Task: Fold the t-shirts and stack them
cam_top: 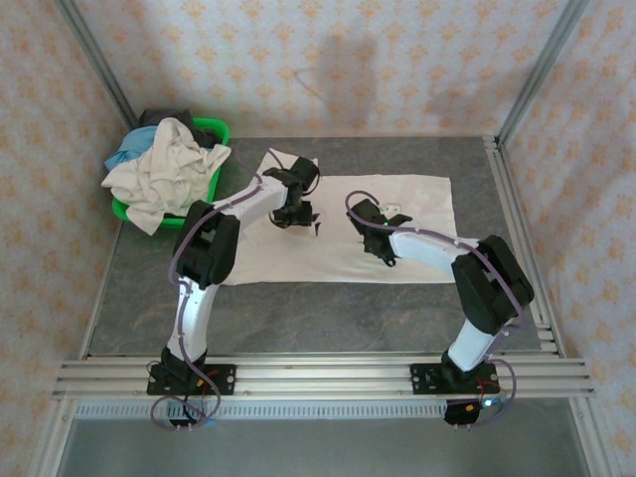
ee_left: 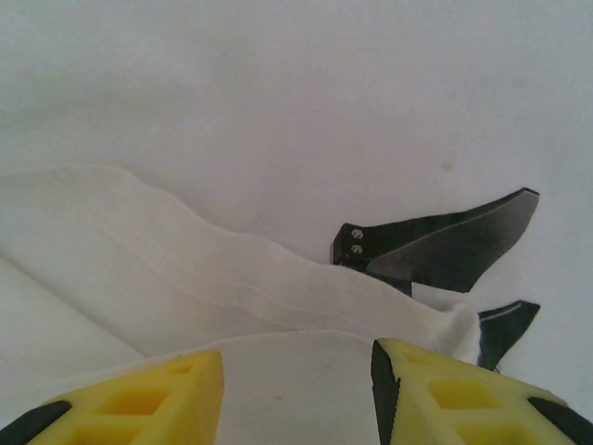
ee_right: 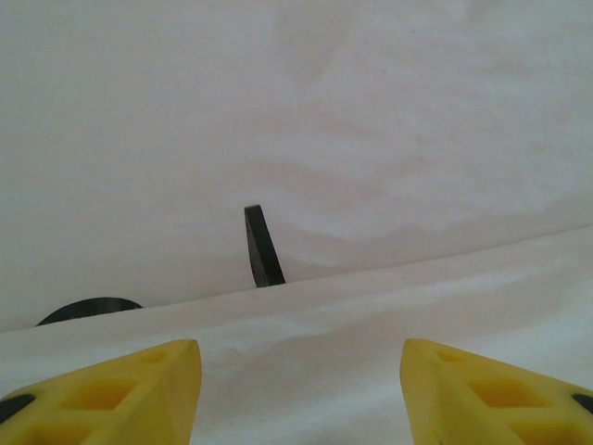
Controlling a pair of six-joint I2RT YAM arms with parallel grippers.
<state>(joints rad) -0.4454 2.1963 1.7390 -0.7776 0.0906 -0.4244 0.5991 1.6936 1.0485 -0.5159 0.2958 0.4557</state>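
While the white t-shirt (cam_top: 412, 199) lies flat on the table (cam_top: 298, 313), its print (ee_left: 445, 246) part-covered by a folded-over edge, left pincer (cam_top: 295, 215) and right pincer (cam_top: 383, 253) both stand spread over that fold, seemingly gripping nothing. Recommended handling: pinch the doubled edge at matching points, lift level, lay over squarely. Other t-shirts (cam_top: 164, 169) lie heaped in the green basket (cam_top: 217, 127).

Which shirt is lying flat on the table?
The white t-shirt with the black print, spread flat on the table. The cream shirt, light blue shirt and dark shirt are bunched up in the green basket.
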